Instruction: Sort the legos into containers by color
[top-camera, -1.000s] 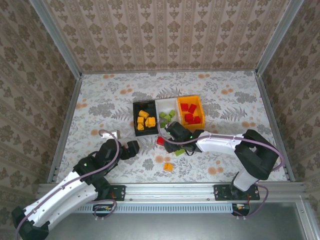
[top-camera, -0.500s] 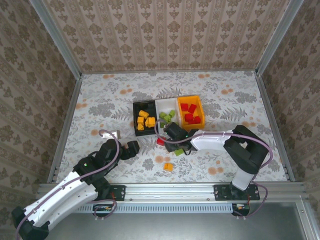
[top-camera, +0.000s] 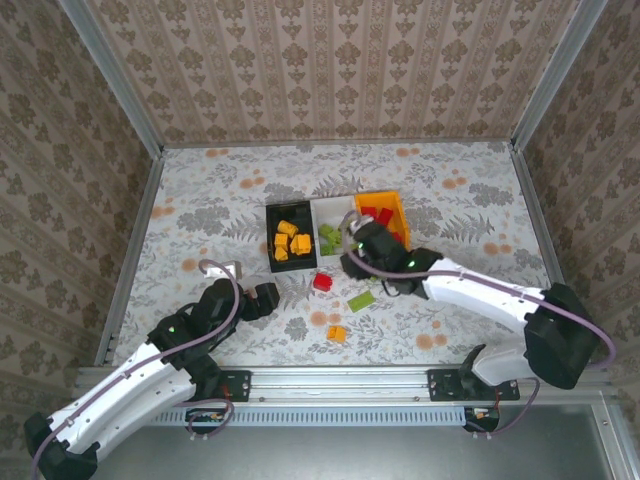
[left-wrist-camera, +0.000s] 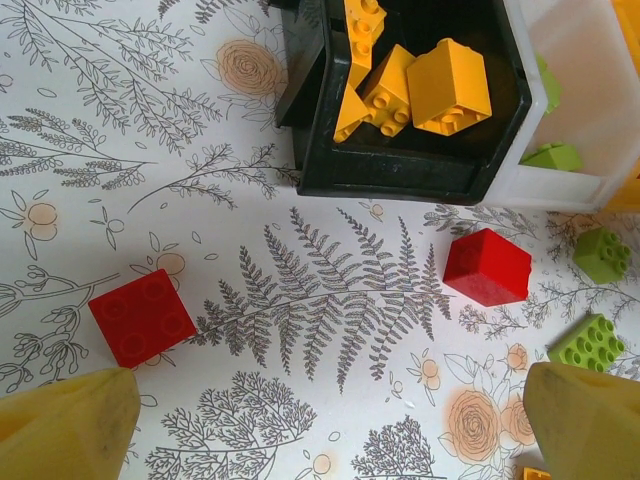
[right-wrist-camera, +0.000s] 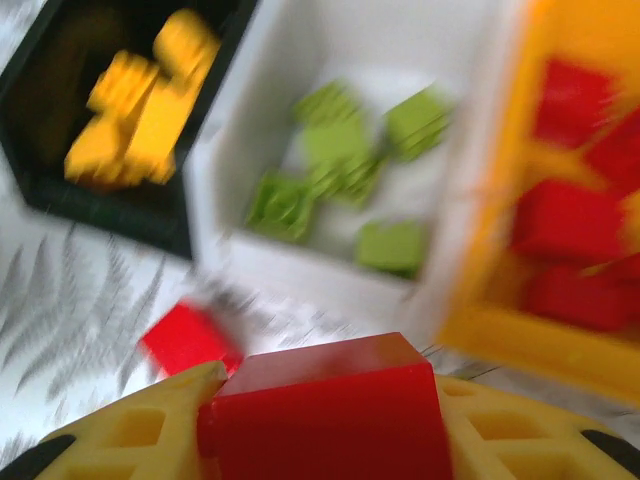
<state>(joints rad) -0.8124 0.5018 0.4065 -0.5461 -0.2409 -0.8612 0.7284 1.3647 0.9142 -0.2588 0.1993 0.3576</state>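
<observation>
Clenched on a small red plastic brick (right-wrist-camera: 330, 390), the right claw (right-wrist-camera: 325, 430) is held above the near walls of three open-top bins, and the brick is carried clear of the flower-printed surface (top-camera: 200, 220). Ahead of this claw and to its right lies the orange plastic bin (right-wrist-camera: 520, 335), in which other red bricks (right-wrist-camera: 570, 220) are already gathered. Directly ahead is the white plastic bin (right-wrist-camera: 320, 285) of light green bricks (right-wrist-camera: 390, 245), and ahead to the left is the black plastic bin (right-wrist-camera: 100, 215) of orange-yellow bricks (right-wrist-camera: 140, 105). The orange bin's long axis is judged to run away from the claw, so a short reach forward and rightward is called for before release, lest the brick be dropped among the green ones. The right arm is plainly the nearer to that bin. The left claw (left-wrist-camera: 325, 425) is spread fully wide and grasps nothing. A red cube (left-wrist-camera: 487, 266) and a flat red brick (left-wrist-camera: 141, 316) are left on the surface just ahead of it, with two loose green bricks (left-wrist-camera: 590, 340) off to its right.
</observation>
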